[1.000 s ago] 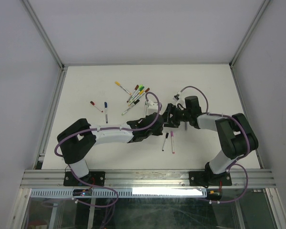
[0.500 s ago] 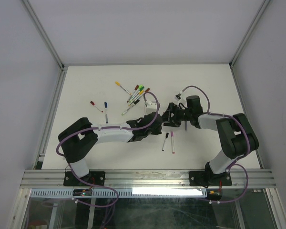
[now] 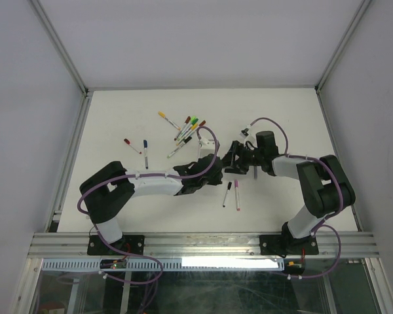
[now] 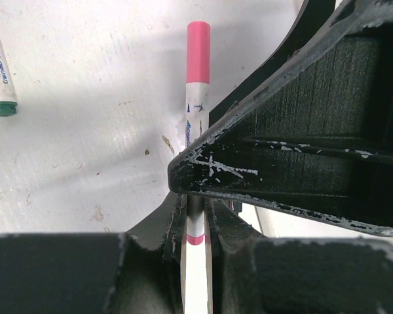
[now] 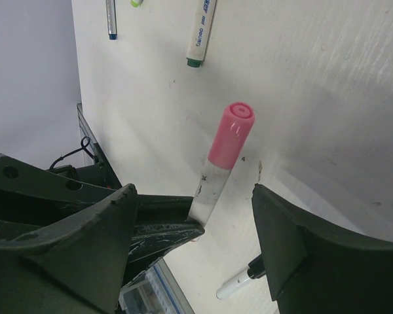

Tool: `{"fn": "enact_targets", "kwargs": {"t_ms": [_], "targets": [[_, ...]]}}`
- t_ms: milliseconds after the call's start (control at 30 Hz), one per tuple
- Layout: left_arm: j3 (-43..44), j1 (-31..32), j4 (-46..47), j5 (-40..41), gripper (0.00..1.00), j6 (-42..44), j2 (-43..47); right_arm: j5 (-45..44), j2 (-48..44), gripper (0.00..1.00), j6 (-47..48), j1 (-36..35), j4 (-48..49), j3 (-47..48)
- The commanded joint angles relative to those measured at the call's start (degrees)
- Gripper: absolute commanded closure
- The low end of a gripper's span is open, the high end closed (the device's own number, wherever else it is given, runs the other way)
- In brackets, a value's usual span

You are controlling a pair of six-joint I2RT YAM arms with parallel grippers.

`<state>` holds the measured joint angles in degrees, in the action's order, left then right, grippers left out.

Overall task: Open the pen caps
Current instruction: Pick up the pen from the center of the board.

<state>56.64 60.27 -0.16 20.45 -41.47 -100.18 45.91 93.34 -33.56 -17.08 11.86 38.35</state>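
My left gripper [image 3: 215,170] is shut on the white barrel of a pink pen [image 4: 196,108], which shows between its fingers [image 4: 195,226]. The pen's pink cap [image 4: 198,34] is on and sticks out ahead. My right gripper [image 3: 231,157] meets it at the table's middle. In the right wrist view it is open [image 5: 195,191], with one finger on each side of the barrel below the pink cap [image 5: 230,134], touching nothing. Several capped pens [image 3: 187,131] lie in a cluster behind. Two more pens [image 3: 137,144] lie to the left.
A black-capped pen [image 3: 227,193] and a pink-capped pen [image 3: 236,195] lie just in front of the grippers. A green-ended pen [image 5: 202,33] lies beyond the held pen. Metal frame rails [image 3: 72,150] border the white table.
The right gripper has hardly moved. The left gripper still holds the pink pen in the same place.
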Motion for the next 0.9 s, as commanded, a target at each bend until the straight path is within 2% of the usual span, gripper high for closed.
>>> {"fn": "enact_targets", "kwargs": {"t_ms": [0, 767, 800, 867], "targets": [[-0.25, -0.59, 3.67, -1.10, 1.00, -1.24, 0.86, 0.84, -0.70, 0.27, -0.06, 0.27, 2.70, 1.99], [-1.12, -1.12, 4.01, -0.78, 1.00, -1.11, 2.07, 0.84, -1.14, 0.27, -0.06, 0.29, 2.82, 2.20], [-1.22, -1.20, 3.97, -0.81, 1.00, -1.07, 2.18, 5.79, -1.19, 0.47, -2.28, 0.31, 2.13, 2.60], [-1.73, -1.29, 4.02, -0.61, 1.00, -1.07, 2.59, 7.03, -1.63, 0.46, -1.96, 0.49, 0.06, 3.63]]}}
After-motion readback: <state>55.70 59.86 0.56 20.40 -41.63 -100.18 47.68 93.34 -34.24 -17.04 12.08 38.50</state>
